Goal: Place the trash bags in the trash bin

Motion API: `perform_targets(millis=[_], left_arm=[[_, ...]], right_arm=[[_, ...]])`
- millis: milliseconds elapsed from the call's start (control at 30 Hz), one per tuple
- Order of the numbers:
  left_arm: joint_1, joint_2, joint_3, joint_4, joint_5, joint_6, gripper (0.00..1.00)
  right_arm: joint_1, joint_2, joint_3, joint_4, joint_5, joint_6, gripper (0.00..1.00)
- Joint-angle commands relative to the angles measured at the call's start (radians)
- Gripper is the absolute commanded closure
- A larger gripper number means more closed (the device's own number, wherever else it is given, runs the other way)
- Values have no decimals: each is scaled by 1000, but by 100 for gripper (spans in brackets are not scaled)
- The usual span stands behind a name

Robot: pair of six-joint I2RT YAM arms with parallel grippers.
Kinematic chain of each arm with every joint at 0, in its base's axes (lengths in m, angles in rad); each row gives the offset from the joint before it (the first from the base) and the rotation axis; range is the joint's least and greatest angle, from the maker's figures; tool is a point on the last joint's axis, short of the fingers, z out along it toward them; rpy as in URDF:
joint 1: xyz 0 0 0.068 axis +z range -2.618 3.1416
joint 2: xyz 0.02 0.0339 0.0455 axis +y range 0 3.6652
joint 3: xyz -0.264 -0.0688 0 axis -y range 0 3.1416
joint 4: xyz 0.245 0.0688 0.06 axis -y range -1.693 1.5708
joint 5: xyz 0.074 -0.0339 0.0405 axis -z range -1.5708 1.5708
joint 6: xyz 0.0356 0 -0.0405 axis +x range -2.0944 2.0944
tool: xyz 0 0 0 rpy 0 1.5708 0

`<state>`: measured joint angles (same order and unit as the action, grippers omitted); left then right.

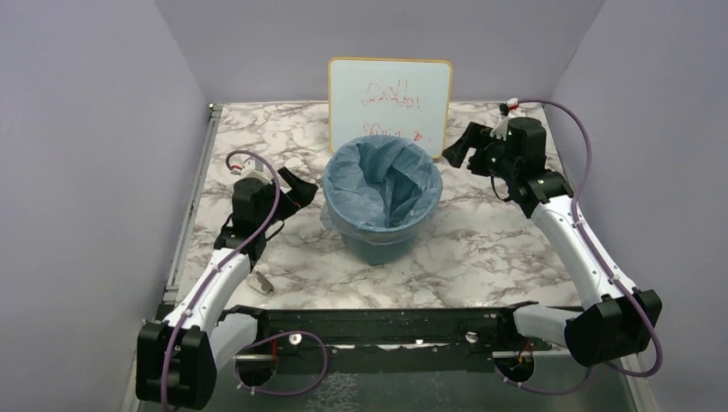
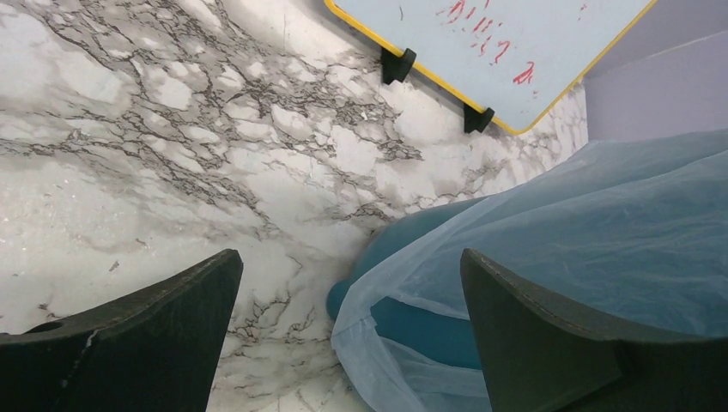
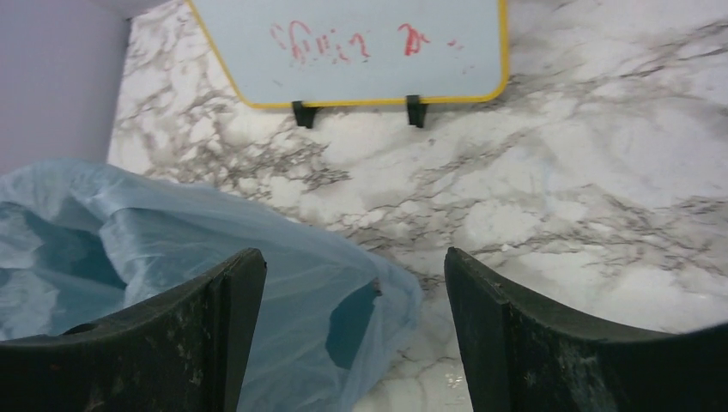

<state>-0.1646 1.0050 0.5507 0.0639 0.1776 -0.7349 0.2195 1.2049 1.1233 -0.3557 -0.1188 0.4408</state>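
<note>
Two arms flank the trash bin (image 1: 383, 236), which stands at the middle of the marble table (image 1: 498, 257), just in front of the whiteboard (image 1: 390, 101); you can see the trash bag (image 1: 382, 184) already lining it, its light-blue plastic sunk into the bin and its edge folded out over the rim all around; on the left side the film hangs down the bin's outer wall, and on the right it drapes loose over the rim. Your left gripper (image 2: 348, 343) sits just left of the bin, jaws spread wide and holding nothing; in its wrist view the right finger (image 2: 549, 343) is close against the hanging film, though you cannot tell whether it touches. Your right gripper (image 3: 352, 335) hovers to the far right of the bin, beside the whiteboard's right edge, jaws also apart and empty, clear of the bag.
</note>
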Motion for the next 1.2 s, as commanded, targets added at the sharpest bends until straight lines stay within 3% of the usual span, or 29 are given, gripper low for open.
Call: perform_targets(millis=[0, 200, 367, 667, 933, 1167], left_arm=[[8, -59, -31, -12, -65, -27, 1], [8, -152, -66, -33, -108, 33, 1], [10, -264, -104, -55, -218, 21, 1], [10, -398, -213, -17, -251, -81, 1], [11, -234, -92, -191, -233, 2, 1], [44, -47, 28, -365, -233, 62, 1]], right_arm=[[0, 15, 46, 50, -209, 16, 21], [2, 12, 111, 119, -324, 15, 23], [12, 48, 205, 56, -373, -42, 27], [231, 194, 458, -177, -173, -209, 24], [394, 367, 658, -354, -4, -336, 25], [427, 510, 825, -506, 50, -335, 27]])
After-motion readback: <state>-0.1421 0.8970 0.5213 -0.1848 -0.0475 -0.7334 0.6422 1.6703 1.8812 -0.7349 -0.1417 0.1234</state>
